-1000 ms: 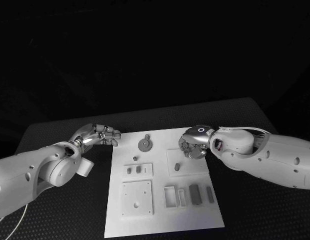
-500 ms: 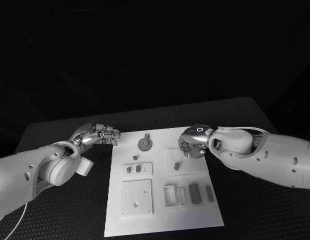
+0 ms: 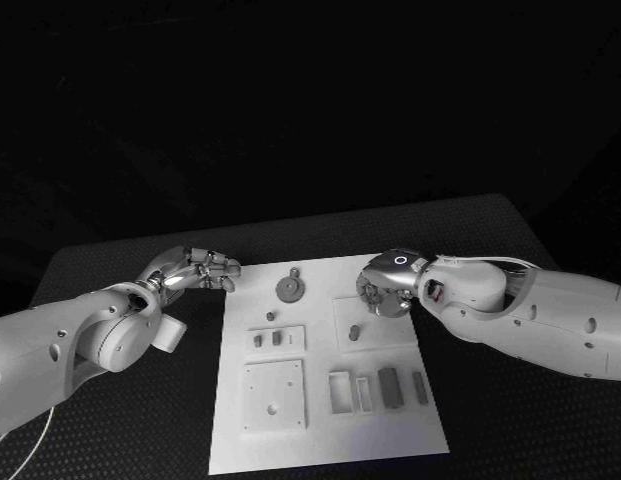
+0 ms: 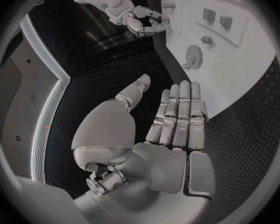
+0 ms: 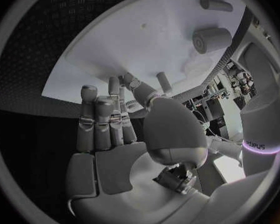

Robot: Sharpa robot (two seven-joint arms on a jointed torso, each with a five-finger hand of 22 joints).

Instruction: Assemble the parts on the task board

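Note:
The white task board (image 3: 325, 420) lies in the middle of the black table. A round grey gear part (image 3: 293, 288) sits near its far edge, and it shows again in the left wrist view as the gear part (image 4: 193, 57). Small grey parts (image 3: 268, 340) stand in a raised plate, and longer grey parts (image 3: 390, 388) lie by the slots at the near right. My left hand (image 3: 195, 270) hovers off the board's far left corner, its fingers (image 4: 177, 114) straight and empty. My right hand (image 3: 385, 293) hangs over the board's far right edge, its fingers (image 5: 102, 119) curled with nothing between them.
A square plate with small holes (image 3: 274, 395) takes up the board's near left. A grey cylinder (image 5: 210, 39) and a second peg (image 5: 216, 4) are on the board nearer to me than my right hand. Black table (image 3: 512, 420) lies bare to the board's right.
My right hand has stayed in place. The left hand and the parts have stayed where they were.

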